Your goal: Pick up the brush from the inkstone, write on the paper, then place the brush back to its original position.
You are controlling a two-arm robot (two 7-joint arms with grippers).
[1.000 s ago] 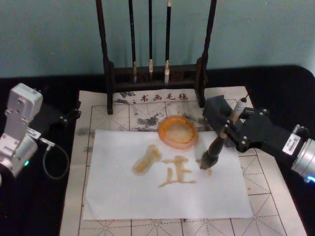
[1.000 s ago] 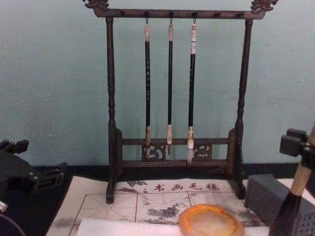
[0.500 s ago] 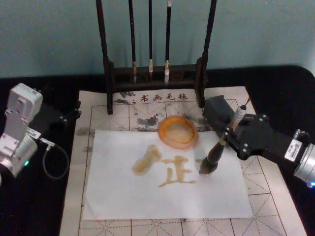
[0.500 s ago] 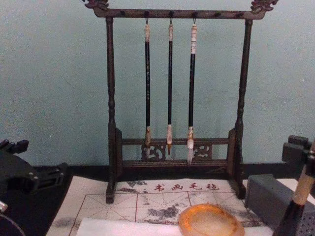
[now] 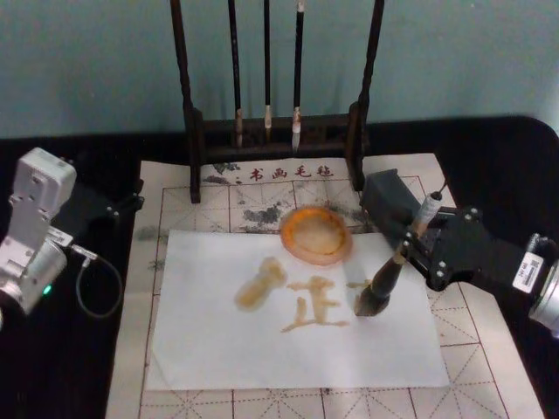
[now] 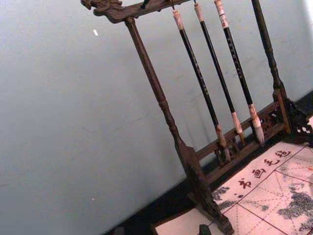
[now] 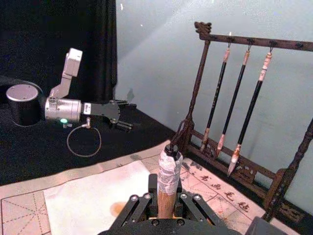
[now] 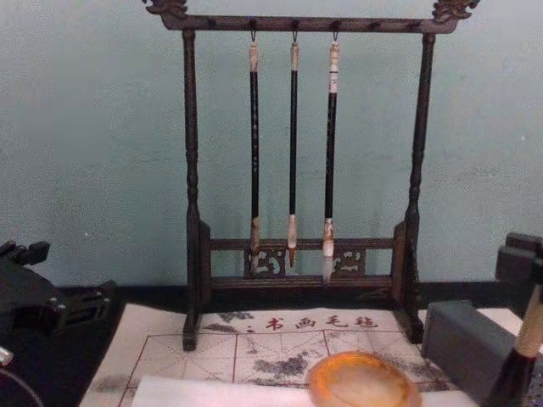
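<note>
1. The brush (image 5: pixel 384 281) is clamped by its tan handle in the right hand (image 5: pixel 412 237), which is closed round it. The handle is tilted, with its top toward the robot's right.
2. The bristle tip is set down on the paper (image 5: pixel 218 349), just right of the tan strokes (image 5: pixel 313 312) written there.
3. The inkstone (image 5: pixel 316 234) is seen at the paper's far edge, near the brush but apart from it.
4. The paper is laid on a gridded felt mat (image 5: pixel 489 349) on the black table (image 5: pixel 498 157).
5. The left hand (image 5: pixel 122 206) is parked at the mat's left edge, well apart from the paper — it is open.
</note>
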